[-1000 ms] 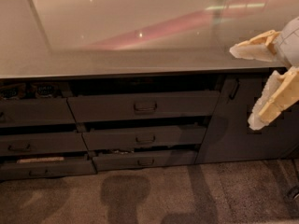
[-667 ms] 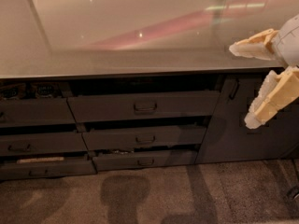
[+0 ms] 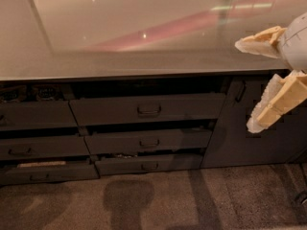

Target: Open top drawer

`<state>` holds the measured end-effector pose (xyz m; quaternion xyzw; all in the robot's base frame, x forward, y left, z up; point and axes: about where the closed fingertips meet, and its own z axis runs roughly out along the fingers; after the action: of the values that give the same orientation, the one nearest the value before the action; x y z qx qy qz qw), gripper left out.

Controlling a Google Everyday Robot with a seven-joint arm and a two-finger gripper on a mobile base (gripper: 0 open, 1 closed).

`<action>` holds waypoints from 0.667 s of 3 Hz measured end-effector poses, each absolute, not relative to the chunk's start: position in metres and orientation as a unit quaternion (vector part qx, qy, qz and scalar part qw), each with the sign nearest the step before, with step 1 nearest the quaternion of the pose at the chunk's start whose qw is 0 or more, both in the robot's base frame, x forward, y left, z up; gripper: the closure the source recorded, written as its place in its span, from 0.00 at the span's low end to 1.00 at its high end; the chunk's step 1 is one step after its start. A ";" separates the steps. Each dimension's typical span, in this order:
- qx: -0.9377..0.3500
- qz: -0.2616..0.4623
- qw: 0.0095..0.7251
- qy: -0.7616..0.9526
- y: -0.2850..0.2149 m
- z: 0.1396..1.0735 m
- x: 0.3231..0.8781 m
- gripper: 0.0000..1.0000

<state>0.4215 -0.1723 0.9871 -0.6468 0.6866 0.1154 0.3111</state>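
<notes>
Barely anything has shifted since the earlier frames: the gripper [image 3: 243, 85] at the right edge has eased slightly to the left, its lower finger tip now a touch further over the cabinet door [image 3: 225, 138]; the drawers lie as they did. Its jaws stand wide apart, one pale finger [image 3: 259, 38] reaching left over the rim of the worktop [image 3: 144, 47], the other slanting down in front of the door; they hold nothing and touch nothing that can be seen.

The top drawer [image 3: 110, 110] sits just under the worktop's front edge, in the middle bank, well to the left of the gripper; its dark front is the widest of that bank, with a small loop handle [image 3: 149, 110] at centre and a dark gap above it; how far out it stands cannot be told. Below it are two narrower drawer fronts [image 3: 120, 143] [image 3: 124, 166] with like handles, gaps showing between them; to the left, another bank of drawers [image 3: 33, 115] runs off the edge. The door carries a slanted handle [image 3: 240, 91] near its upper left corner; a carpeted floor [image 3: 206, 200] lies below, with soft shadows on it.
</notes>
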 end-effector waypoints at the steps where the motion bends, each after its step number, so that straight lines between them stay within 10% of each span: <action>1: -0.619 0.160 0.292 0.712 -0.183 0.950 0.444 0.00; 2: -0.593 0.198 0.274 0.731 -0.192 0.919 0.463 0.00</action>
<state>0.4633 -0.1920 0.9191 -0.5925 0.7312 0.1977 0.2742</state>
